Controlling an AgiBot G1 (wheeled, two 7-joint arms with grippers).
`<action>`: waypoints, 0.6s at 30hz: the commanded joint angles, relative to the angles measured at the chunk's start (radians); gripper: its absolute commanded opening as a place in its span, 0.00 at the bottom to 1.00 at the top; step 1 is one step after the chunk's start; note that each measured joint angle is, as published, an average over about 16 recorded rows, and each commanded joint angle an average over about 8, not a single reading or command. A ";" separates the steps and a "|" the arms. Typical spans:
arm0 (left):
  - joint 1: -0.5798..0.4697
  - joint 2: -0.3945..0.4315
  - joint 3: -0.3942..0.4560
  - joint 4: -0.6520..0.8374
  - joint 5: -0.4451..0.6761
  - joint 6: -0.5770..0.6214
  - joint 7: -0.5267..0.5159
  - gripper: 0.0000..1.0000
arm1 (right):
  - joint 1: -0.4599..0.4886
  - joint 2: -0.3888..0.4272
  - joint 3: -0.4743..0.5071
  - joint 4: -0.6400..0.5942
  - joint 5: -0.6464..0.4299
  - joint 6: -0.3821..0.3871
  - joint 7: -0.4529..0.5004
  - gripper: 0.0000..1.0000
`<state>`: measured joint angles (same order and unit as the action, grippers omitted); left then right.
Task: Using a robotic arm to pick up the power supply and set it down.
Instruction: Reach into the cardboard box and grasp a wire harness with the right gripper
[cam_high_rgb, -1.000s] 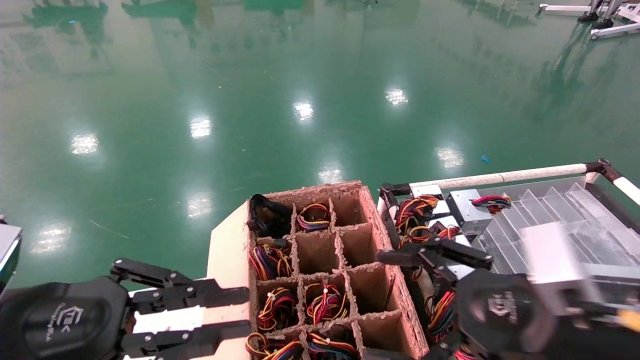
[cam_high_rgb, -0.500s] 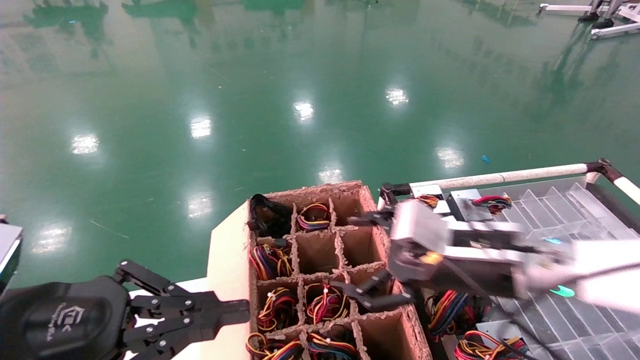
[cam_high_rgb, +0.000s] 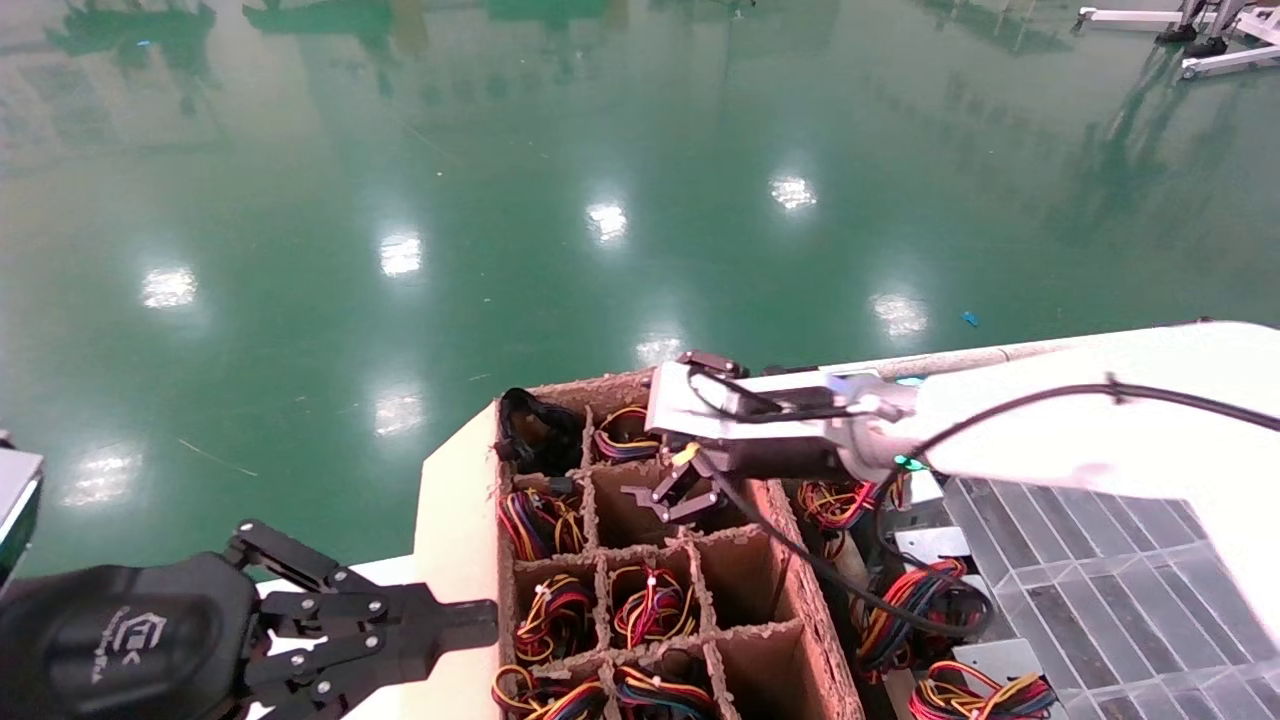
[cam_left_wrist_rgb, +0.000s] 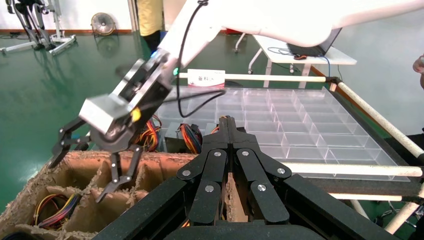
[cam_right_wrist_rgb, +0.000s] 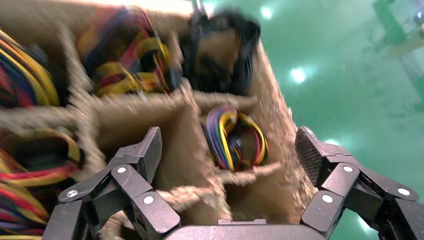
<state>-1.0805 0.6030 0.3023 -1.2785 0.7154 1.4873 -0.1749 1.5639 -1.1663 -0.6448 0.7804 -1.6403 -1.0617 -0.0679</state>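
Observation:
My right gripper (cam_high_rgb: 672, 500) hangs open and empty over the far cells of the brown cardboard divider box (cam_high_rgb: 790, 590). In the right wrist view its fingers (cam_right_wrist_rgb: 148, 150) straddle a cell wall, and the looped wires of a power supply (cam_right_wrist_rgb: 235, 137) lie in the cell just beyond. That bundle (cam_high_rgb: 625, 432) sits in the far middle cell. More power supplies show as wire bundles in other cells (cam_high_rgb: 650, 605). Grey ones with wires (cam_high_rgb: 930, 543) lie right of the box. My left gripper (cam_high_rgb: 490, 615) is shut and empty at the box's near left, and its tips (cam_left_wrist_rgb: 227, 122) are pressed together.
A clear plastic compartment tray (cam_high_rgb: 1100, 590) lies to the right, framed by a white rail (cam_left_wrist_rgb: 260, 77). The cardboard box stands on a white panel (cam_high_rgb: 455, 520). Green floor (cam_high_rgb: 500, 200) lies beyond. The white right arm (cam_high_rgb: 1080, 430) spans the tray.
My right arm swung left from the tray side to over the cardboard box, gripper open and empty. My left gripper shut about a second ago and has stayed put since.

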 joint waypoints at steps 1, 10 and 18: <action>0.000 0.000 0.000 0.000 0.000 0.000 0.000 0.00 | 0.025 -0.033 -0.021 -0.041 -0.041 0.017 -0.021 0.00; 0.000 0.000 0.001 0.000 0.000 0.000 0.000 0.00 | 0.067 -0.113 -0.043 -0.165 -0.078 0.064 -0.102 0.00; 0.000 0.000 0.001 0.000 -0.001 0.000 0.000 0.12 | 0.086 -0.149 -0.049 -0.245 -0.086 0.092 -0.149 0.00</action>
<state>-1.0807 0.6026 0.3032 -1.2785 0.7149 1.4869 -0.1744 1.6489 -1.3126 -0.6917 0.5403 -1.7210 -0.9731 -0.2170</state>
